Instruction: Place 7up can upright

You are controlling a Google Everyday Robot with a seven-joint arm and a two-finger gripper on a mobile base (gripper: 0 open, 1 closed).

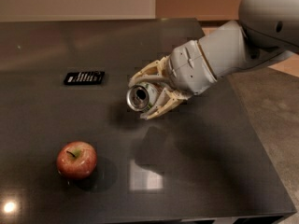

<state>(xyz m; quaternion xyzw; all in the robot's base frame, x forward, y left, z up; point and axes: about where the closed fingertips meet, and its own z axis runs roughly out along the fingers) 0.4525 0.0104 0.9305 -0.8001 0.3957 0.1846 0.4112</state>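
Note:
My gripper (pixel 145 95) hangs above the middle of the dark table (pixel 205 171), reaching in from the right. Its cream fingers (pixel 161 109) are shut on the 7up can (pixel 140 97). The can lies on its side in the grasp, its silver pull-tab top facing left toward the camera. It is held clear of the tabletop, with its shadow below. Most of the can's body is hidden by the fingers.
A red apple (pixel 76 159) sits on the table at the front left. A flat black rectangular device (pixel 84 77) lies at the left, behind the apple. The table's right edge (pixel 261 139) drops to a grey floor.

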